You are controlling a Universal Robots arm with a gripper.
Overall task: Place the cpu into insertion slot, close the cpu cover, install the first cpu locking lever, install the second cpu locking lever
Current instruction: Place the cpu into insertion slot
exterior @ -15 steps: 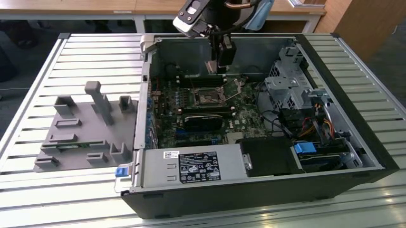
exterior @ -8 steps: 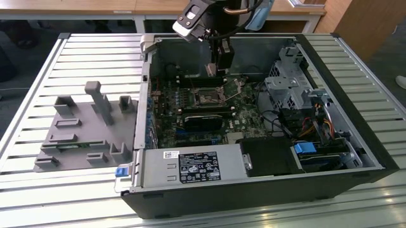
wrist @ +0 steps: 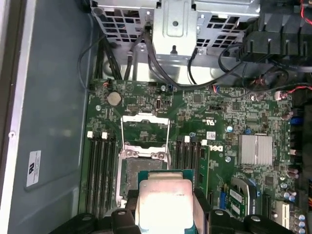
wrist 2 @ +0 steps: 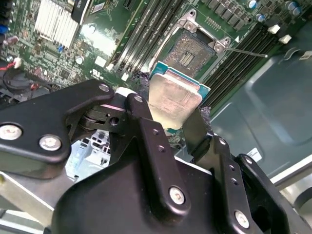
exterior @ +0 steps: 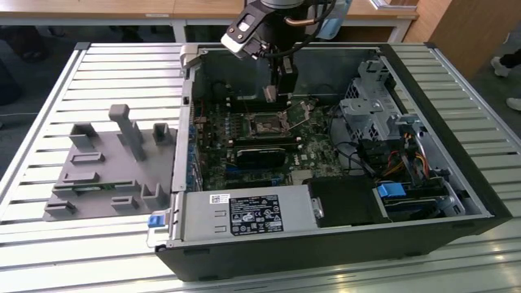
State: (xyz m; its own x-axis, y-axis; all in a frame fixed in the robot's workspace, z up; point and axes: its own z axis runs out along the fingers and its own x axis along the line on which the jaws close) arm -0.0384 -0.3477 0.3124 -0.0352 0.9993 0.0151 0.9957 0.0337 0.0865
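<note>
My gripper hangs inside the open computer case, a little above the green motherboard. It is shut on the cpu, a flat square chip with a dull silver top and a teal edge, clamped between the two black fingers. In the first wrist view the cpu sits just short of the insertion slot, whose dark pin field lies bare. The insertion slot is also in the second wrist view and the exterior view. The cpu cover is swung open beyond the socket. A thin locking lever sticks out beside it.
Black memory slots flank the socket on both sides. A silver heatsink, a metal drive cage with cables and a power supply stand around the board. A grey fixture lies outside the case, on the exterior view's left.
</note>
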